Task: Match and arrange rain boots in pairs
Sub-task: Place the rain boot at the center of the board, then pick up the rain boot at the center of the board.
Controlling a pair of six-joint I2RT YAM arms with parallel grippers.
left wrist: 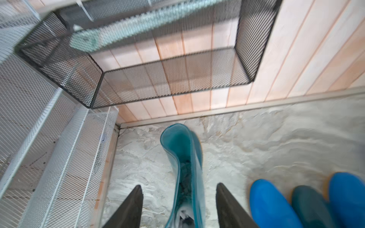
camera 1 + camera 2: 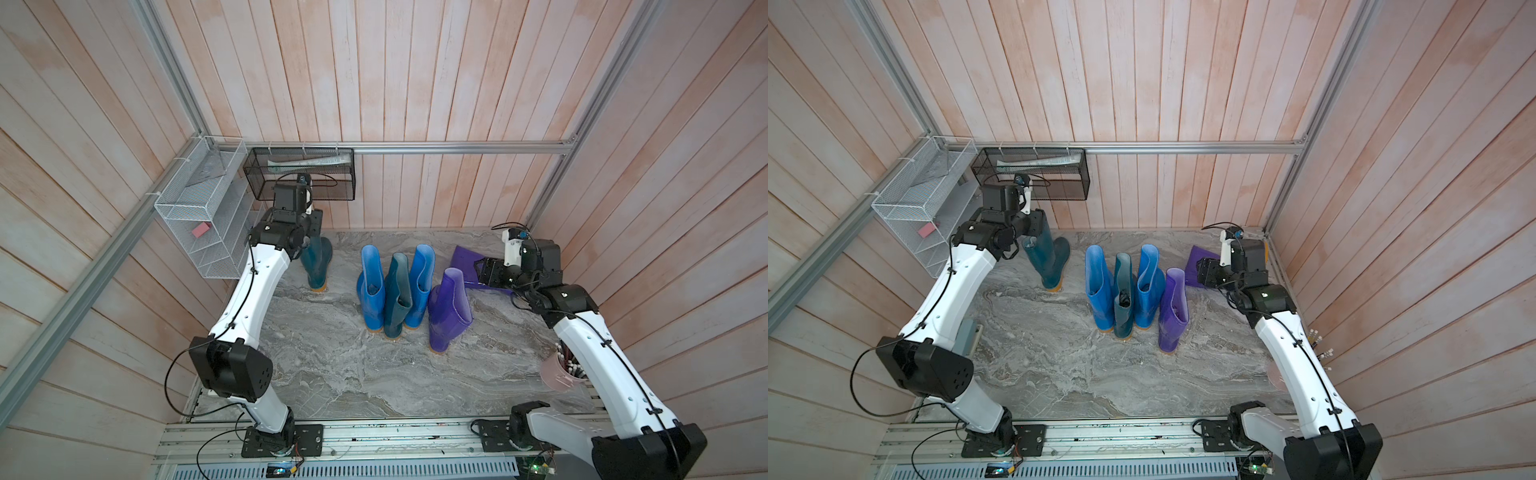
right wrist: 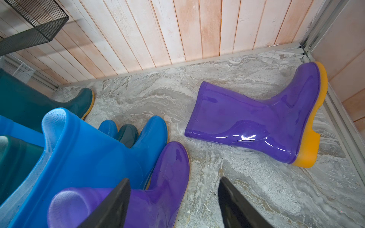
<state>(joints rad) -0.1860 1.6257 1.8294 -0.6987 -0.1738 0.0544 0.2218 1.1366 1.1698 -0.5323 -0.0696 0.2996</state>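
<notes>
At the back left corner, the left arm (image 2: 253, 286) is reached forward and angled down, just in front of the black mesh basket (image 2: 299, 174) and beside the white wire rack (image 2: 195, 216). The left gripper (image 1: 179, 185) is held open. Its fingers (image 1: 128, 207) are spread to either side of the top of a lone dark teal boot (image 2: 318, 266), with a gap seen on each side. That boot is stood upright near the rear wall.

Toward the middle, four boots are stood in a tight row: a bright blue boot (image 2: 372, 291), a second dark teal boot (image 2: 398, 295), another bright blue boot (image 2: 419, 286) and a purple boot (image 2: 449, 307). Behind these, toward the right corner, the other purple boot (image 3: 256, 120) is laid on its side.

The right arm (image 2: 590, 345) is bent toward it, and the right gripper (image 3: 174, 179) is held open and empty above the marbled floor (image 2: 353, 374), close to both purple boots. A pink cup (image 2: 559, 370) is partly hidden by that arm.
</notes>
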